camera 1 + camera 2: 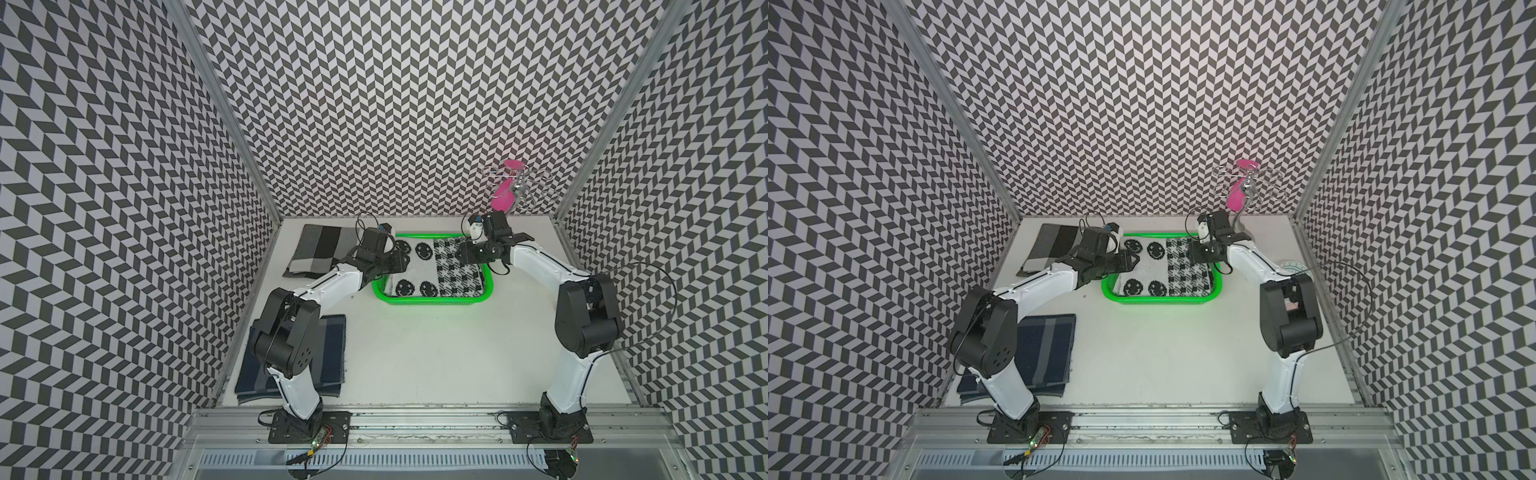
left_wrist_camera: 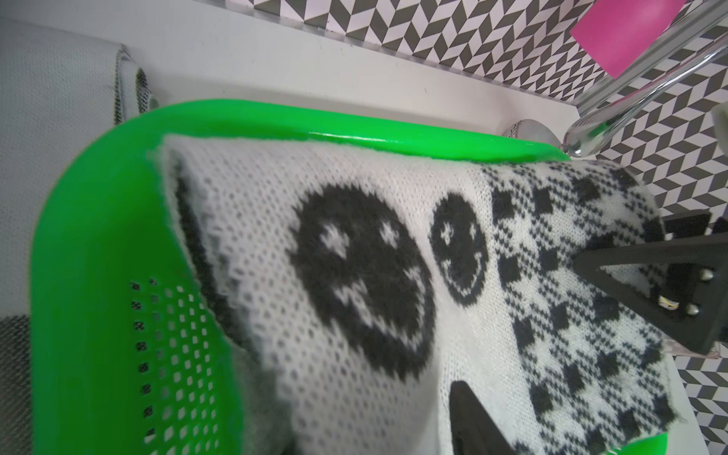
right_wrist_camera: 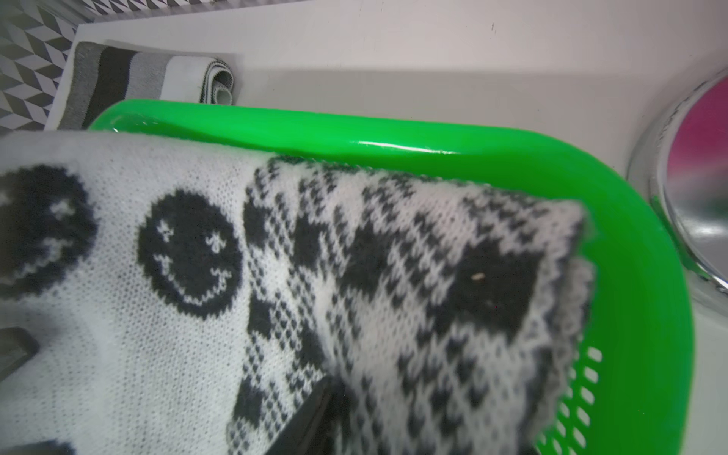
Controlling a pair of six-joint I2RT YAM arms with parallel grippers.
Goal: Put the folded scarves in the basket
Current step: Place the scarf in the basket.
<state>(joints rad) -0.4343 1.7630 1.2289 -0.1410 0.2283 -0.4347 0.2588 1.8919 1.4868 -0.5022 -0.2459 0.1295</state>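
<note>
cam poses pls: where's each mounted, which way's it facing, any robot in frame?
Top views: high over the near edge, looking down at the table; both show left arm, right arm, scarf in basket.
Left wrist: on the left arm, close over the scarf's white end; left claw fingertip shows.
Right wrist: on the right arm, over its checked end; right claw fingertip shows.
Shared: both wrist views show the smiley beside the checks.

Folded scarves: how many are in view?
3: the smiley scarf in the green basket, the grey striped scarf left of it, the navy scarf front left, partly under the left arm.
</note>
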